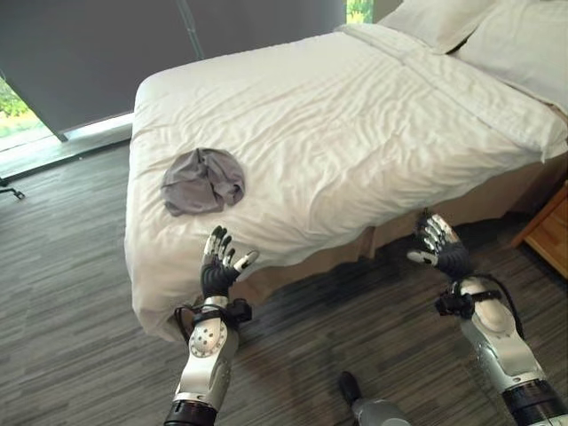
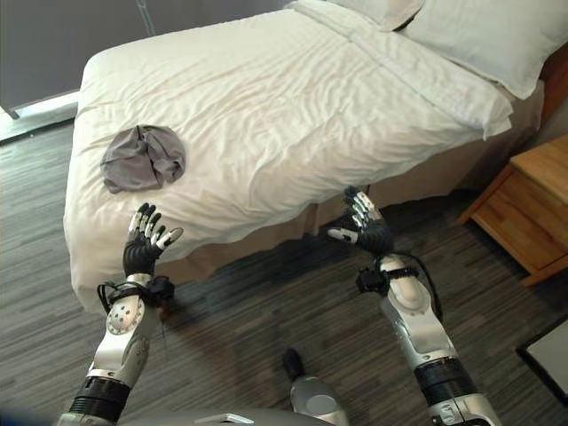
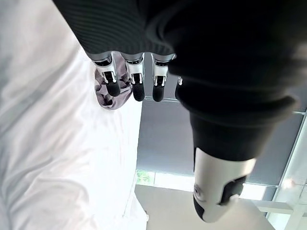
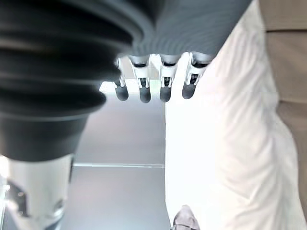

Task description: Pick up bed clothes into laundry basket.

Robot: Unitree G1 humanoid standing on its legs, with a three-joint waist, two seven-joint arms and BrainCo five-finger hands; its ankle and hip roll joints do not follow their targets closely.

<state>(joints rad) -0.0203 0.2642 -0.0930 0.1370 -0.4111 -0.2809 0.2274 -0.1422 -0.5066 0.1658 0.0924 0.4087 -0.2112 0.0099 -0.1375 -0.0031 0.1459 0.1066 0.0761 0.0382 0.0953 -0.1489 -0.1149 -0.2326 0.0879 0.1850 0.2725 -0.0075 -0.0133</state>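
big white bed point(image 1: 355, 115) takes up most of the room | gray bed clothes point(image 1: 203, 180) lie bunched near its foot corner | my left hand point(image 1: 218, 263) is up below them, fingers spread, holding nothing | my right hand point(image 1: 439, 245) is up beside the bed, fingers loose, empty

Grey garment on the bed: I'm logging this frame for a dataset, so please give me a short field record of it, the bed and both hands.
garment: grey garment, crumpled in a heap, lying on the white sheet near the foot corner of the bed
bed: bed with white sheet, pillows at the far end
left hand: left hand open, fingers spread, raised just short of the garment, not touching it
right hand: right hand open, beside the bed's edge, holding nothing
other: wooden nightstand next to the bed
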